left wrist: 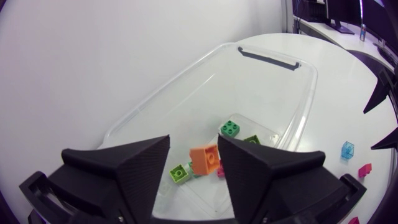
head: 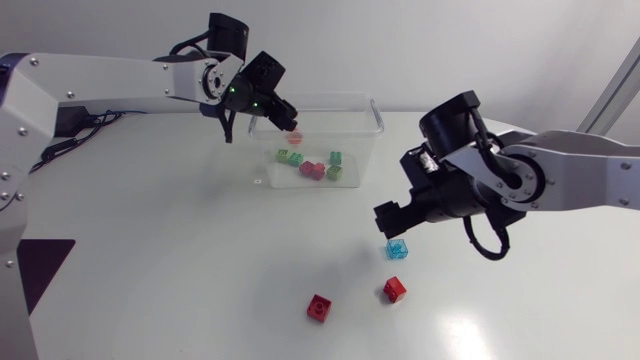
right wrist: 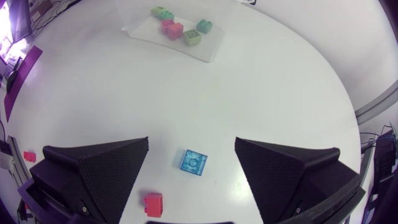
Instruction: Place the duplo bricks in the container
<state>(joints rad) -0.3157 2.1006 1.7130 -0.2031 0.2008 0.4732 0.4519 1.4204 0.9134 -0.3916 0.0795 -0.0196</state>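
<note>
My left gripper [head: 283,117] [left wrist: 193,140] hangs over the clear plastic container [head: 377,116] [left wrist: 298,74], open. An orange brick [head: 294,137] [left wrist: 204,160] is just below its fingers, loose between them, above the container floor. Inside lie green bricks [head: 289,156] [left wrist: 229,128] and two red ones [head: 312,170]. My right gripper [head: 393,230] [right wrist: 191,140] is open right above a translucent blue brick [head: 397,249] [right wrist: 193,162], which lies on the table between its spread fingers. Two red bricks [head: 395,289] [head: 320,307] lie nearer the front edge; one red brick [right wrist: 153,203] shows beside the right gripper's finger.
The container stands at the back middle of the white table [head: 180,260]. My right arm's links [head: 530,180] stretch in over the table's right part. The blue brick [left wrist: 347,149] shows beyond the container in the left wrist view.
</note>
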